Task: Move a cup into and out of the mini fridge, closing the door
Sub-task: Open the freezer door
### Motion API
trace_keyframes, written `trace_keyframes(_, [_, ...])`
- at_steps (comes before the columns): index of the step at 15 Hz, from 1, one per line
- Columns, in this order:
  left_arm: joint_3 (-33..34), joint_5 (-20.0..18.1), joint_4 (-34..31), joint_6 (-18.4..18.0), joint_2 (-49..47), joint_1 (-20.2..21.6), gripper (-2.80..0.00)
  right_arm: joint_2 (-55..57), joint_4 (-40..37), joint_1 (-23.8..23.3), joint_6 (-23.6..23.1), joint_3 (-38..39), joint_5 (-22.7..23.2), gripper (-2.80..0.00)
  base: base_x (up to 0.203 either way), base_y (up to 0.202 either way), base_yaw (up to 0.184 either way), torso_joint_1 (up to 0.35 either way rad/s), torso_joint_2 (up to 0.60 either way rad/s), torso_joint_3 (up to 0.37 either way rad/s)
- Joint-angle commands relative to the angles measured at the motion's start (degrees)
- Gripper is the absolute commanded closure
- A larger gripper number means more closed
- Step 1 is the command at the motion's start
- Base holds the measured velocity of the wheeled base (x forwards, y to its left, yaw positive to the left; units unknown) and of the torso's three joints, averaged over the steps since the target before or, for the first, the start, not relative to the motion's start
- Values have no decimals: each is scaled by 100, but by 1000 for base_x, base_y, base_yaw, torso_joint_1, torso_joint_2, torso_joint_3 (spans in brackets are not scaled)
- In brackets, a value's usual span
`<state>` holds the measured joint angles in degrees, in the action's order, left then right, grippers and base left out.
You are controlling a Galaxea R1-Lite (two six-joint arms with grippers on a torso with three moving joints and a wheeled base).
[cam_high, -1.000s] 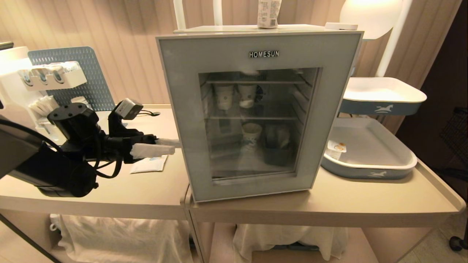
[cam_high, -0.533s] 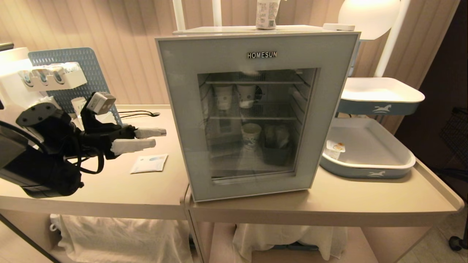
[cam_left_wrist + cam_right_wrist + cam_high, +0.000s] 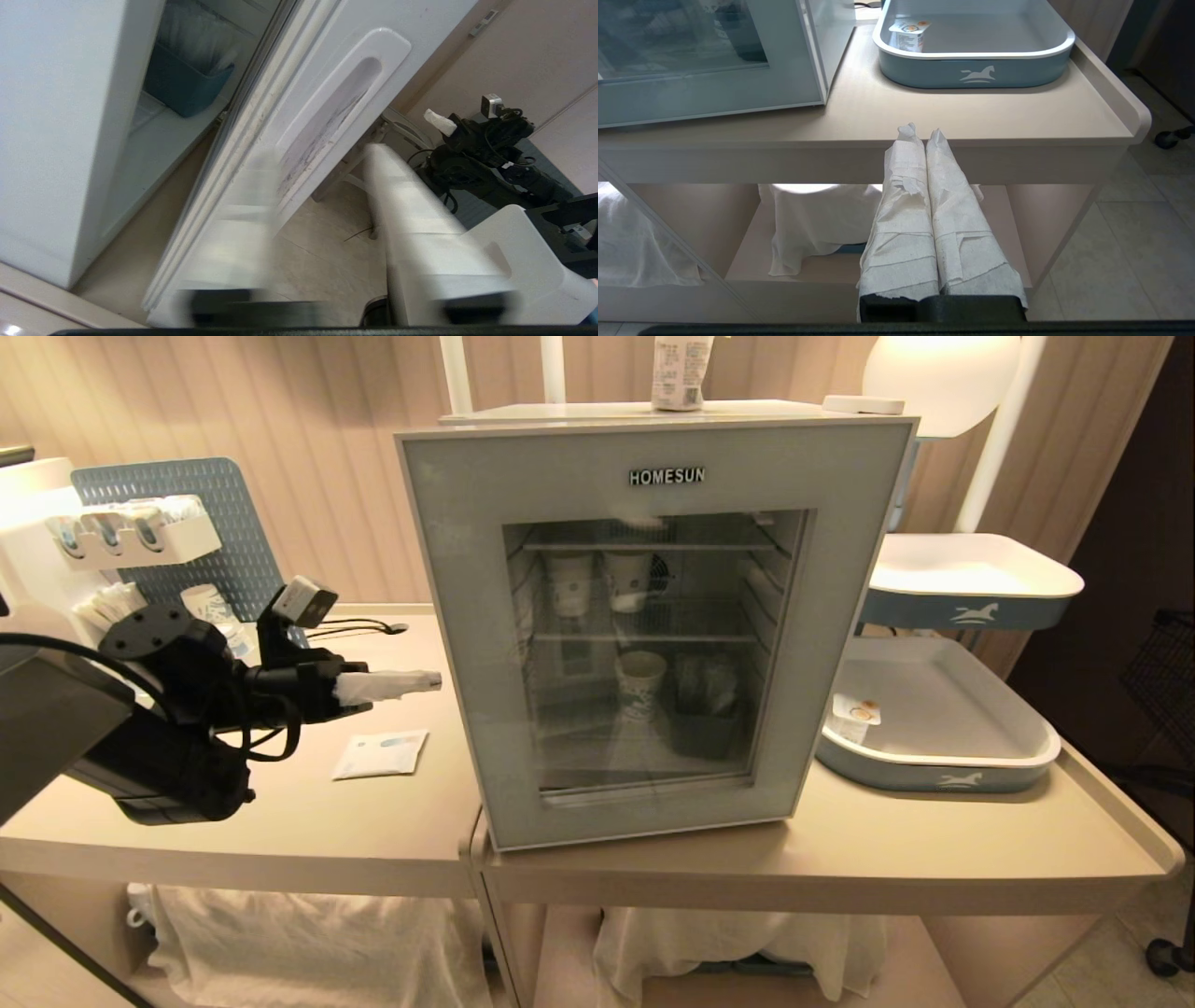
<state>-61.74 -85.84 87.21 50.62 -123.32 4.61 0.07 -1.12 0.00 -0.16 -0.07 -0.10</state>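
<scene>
In the head view the mini fridge (image 3: 653, 625) fills the centre of the frame on the desk (image 3: 373, 821), its door (image 3: 448, 616) ajar. The cup (image 3: 680, 371) stands on the fridge's top at the upper edge. The left claw (image 3: 411, 684) hovers at centre left, empty.

The left wrist view shows its fingers (image 3: 411, 205) apart.

The right wrist view shows the right claw (image 3: 923, 137) closed, empty, below the desk edge.

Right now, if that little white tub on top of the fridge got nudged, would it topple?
The cup stands upright on the mini fridge, taller than its base is wide, so a high push would probably tip it. It looks like thin plastic: likely light and easy to dent. Round sides: it might then roll.
</scene>
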Motion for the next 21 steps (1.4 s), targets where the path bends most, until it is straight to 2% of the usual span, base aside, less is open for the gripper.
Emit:
trace_keyframes(1, [41, -38, 45, 44, 3, -111, 0, 10, -2, 0, -2, 7, 1, 0, 0, 0, 0, 0, 0, 0])
trace_keyframes(9, [11, -12, 45, 44, -60, -161, 0, 10, -2, 0, -2, -1, 1, 0, 0, 0, 0, 0, 0, 0])
trace_keyframes(12, [-67, -4, 45, 53, -43, -30, 0, 10, -2, 0, -2, -1, 1, 0, 0, 0, 0, 0, 0, 0])
trace_keyframes(17, [-67, 13, 45, -26, -64, -39, 0, 2, -2, 0, -2, 6, 1, 0, 0, 0, 0, 0, 0, 0])
trace_keyframes(21, [-110, 369, 45, -27, -69, -48, 0, 10, -2, 0, -2, 0, 1, 0, 0, 0, 0, 0, 0, 0])
